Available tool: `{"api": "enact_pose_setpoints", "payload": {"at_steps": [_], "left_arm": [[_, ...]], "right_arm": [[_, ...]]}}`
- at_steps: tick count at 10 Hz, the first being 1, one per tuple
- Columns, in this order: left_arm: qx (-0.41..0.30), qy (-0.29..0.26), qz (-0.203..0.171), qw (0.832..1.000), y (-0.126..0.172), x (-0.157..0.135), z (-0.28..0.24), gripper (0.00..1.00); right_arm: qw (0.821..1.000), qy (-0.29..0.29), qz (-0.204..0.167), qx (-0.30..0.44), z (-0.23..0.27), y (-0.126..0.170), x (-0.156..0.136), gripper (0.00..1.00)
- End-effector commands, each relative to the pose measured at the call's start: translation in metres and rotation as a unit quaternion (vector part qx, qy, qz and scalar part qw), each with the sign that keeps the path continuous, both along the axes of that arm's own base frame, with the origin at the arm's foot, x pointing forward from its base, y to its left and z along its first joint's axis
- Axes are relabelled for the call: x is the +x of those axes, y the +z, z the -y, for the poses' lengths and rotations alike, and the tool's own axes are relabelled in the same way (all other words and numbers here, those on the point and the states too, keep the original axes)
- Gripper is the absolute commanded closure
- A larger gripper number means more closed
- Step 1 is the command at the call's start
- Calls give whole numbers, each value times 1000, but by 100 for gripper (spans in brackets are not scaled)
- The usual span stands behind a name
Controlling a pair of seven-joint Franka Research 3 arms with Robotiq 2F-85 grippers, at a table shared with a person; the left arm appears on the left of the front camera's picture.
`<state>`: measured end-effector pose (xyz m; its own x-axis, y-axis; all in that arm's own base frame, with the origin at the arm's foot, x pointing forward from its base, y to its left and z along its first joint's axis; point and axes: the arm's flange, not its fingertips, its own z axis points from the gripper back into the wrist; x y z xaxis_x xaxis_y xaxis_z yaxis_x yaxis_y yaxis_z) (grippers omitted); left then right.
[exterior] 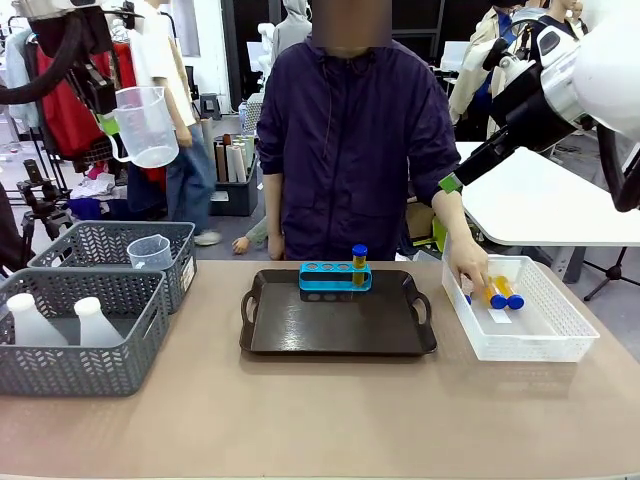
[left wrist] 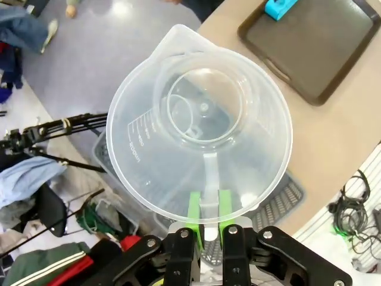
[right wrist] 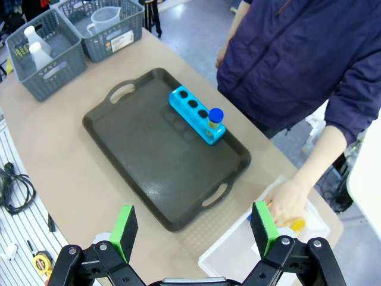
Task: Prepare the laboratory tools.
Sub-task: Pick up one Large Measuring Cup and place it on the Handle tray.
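Observation:
My left gripper (exterior: 108, 122) hangs high at the left, shut on the handle of a clear measuring beaker (exterior: 148, 125); from the left wrist view I look into the beaker (left wrist: 199, 128) past my gripper (left wrist: 206, 217). One amber tube with a blue cap (exterior: 359, 262) stands in the blue rack (exterior: 335, 277) on the dark tray (exterior: 330, 325). Other amber tubes (exterior: 503, 293) lie in the white basket (exterior: 572, 322), where the person's hand (exterior: 468, 268) reaches. My right gripper (exterior: 445, 208) hovers open above that hand, and in the right wrist view my gripper (right wrist: 194, 229) is empty.
Two grey lattice baskets stand at the left. The front one (exterior: 70, 378) holds two whitish flasks (exterior: 95, 322), the back one (exterior: 110, 240) a second clear beaker (exterior: 150, 252). The person stands at the far edge behind the tray.

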<state>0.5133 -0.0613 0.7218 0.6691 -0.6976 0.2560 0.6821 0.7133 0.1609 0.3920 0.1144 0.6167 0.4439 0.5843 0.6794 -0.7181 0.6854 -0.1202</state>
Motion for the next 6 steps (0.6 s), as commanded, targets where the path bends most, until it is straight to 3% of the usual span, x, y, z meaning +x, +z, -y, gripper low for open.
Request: {"api": "enact_pose_setpoints", "payload": {"at_steps": [1, 4, 6], "left_arm": [[0, 0, 1, 1000, 1, -1, 0, 100], [44, -104, 0, 994, 10, 2, 65, 100], [70, -190, -5, 979, 5, 5, 119, 100]], "right_arm": [[1000, 4, 0, 3, 0, 0, 0, 0], [1000, 4, 0, 3, 0, 0, 0, 0], [1000, 4, 0, 3, 0, 0, 0, 0]]}}
